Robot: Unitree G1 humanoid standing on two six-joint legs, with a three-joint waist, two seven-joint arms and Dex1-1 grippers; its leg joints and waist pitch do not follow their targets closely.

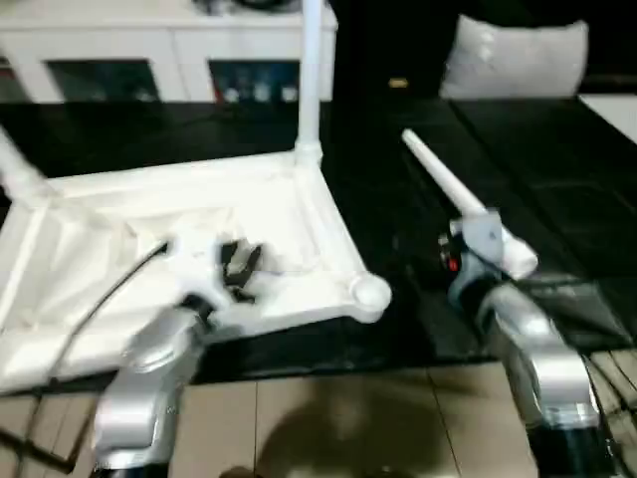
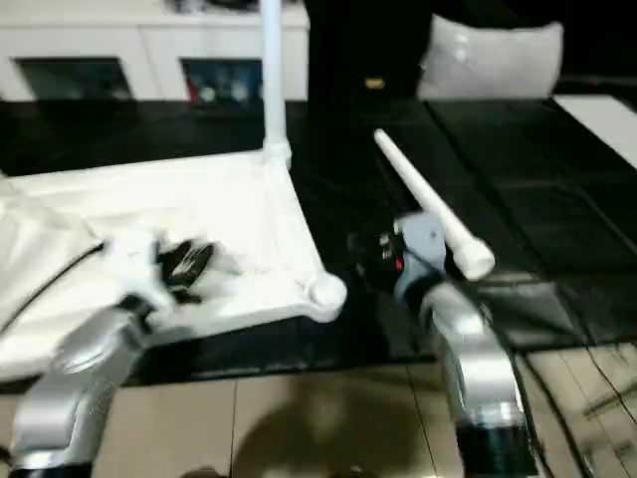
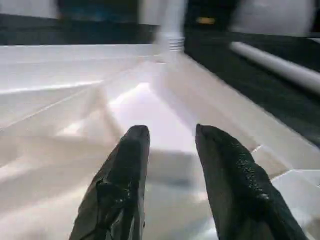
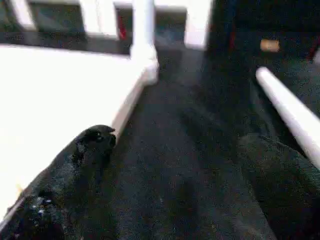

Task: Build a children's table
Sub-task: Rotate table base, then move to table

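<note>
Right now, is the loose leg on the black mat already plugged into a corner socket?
No, the loose leg lies flat on the black mat, apart from the tabletop.

No text, label, brand, number or sign can be read on anything here.

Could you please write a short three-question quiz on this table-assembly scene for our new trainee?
1. True or false: a leg already stands upright in a far corner of the upturned tabletop.
2. Where does the loose leg lie?
A. on the tabletop
B. on the dark mat beside the tabletop
C. in the cabinet
3. Fill in: the near corner socket on the robot's right holds ____ leg.

Key
1. True.
2. B.
3. No; that socket is empty.
</note>
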